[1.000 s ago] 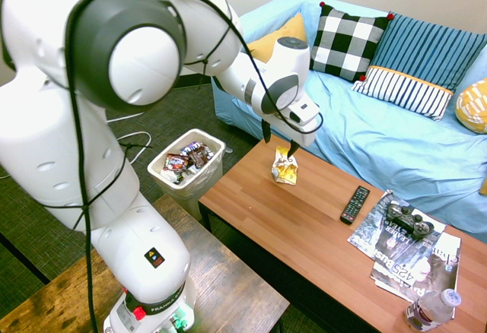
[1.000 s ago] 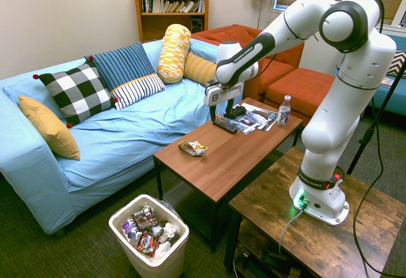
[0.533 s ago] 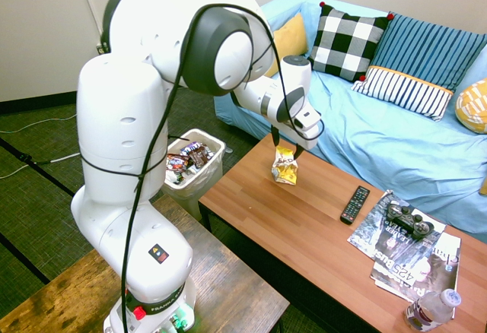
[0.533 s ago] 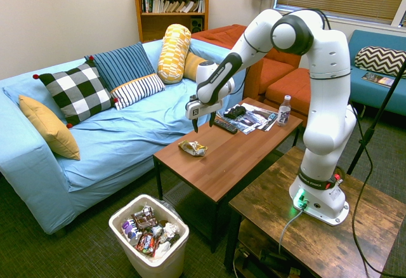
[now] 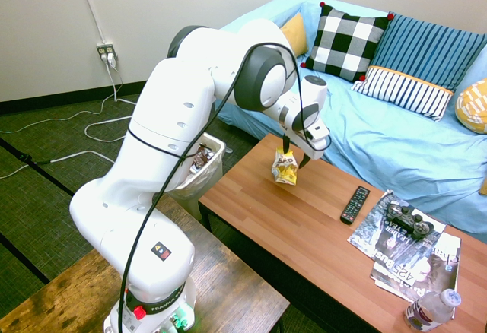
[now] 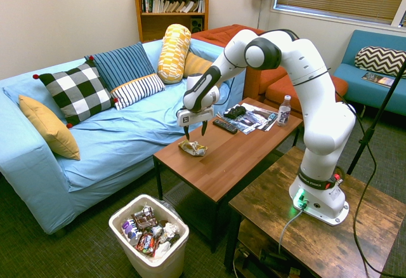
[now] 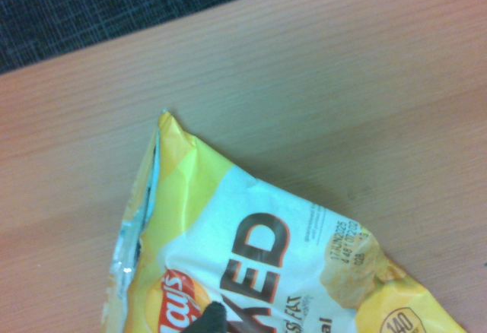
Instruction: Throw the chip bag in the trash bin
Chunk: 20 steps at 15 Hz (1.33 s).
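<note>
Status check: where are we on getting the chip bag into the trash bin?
Nothing is finished yet: the chip bag lies on the coffee table. In hand: the gripper is open just above the bag, pointing down, a finger on either side; I see no grip. Left: close on the bag, lift it, carry it to the trash bin on the floor off the table's end, release.

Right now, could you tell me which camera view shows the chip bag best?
The wrist view: the chip bag fills it, print readable. In both exterior views it is small on the table, under the open gripper.
</note>
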Each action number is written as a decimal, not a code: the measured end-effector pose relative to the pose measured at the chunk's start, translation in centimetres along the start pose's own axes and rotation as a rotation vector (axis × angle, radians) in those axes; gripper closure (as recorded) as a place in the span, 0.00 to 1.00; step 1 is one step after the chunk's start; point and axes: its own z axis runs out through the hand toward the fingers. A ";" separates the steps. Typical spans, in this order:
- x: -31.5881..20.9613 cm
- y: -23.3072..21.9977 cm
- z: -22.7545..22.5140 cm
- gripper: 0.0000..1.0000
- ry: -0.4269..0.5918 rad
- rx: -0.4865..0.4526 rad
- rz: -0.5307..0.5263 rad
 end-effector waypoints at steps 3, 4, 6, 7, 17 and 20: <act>-0.8 -0.3 1.5 0.00 -0.024 -0.025 0.000; -0.9 -0.3 1.9 0.00 -0.029 -0.031 0.001; -0.6 -0.3 2.6 1.00 -0.036 -0.037 0.008; -0.6 -0.4 3.0 1.00 -0.040 -0.038 0.011; -0.1 -0.3 4.0 1.00 -0.067 -0.030 0.042; 0.5 -0.1 3.9 1.00 -0.069 -0.023 0.051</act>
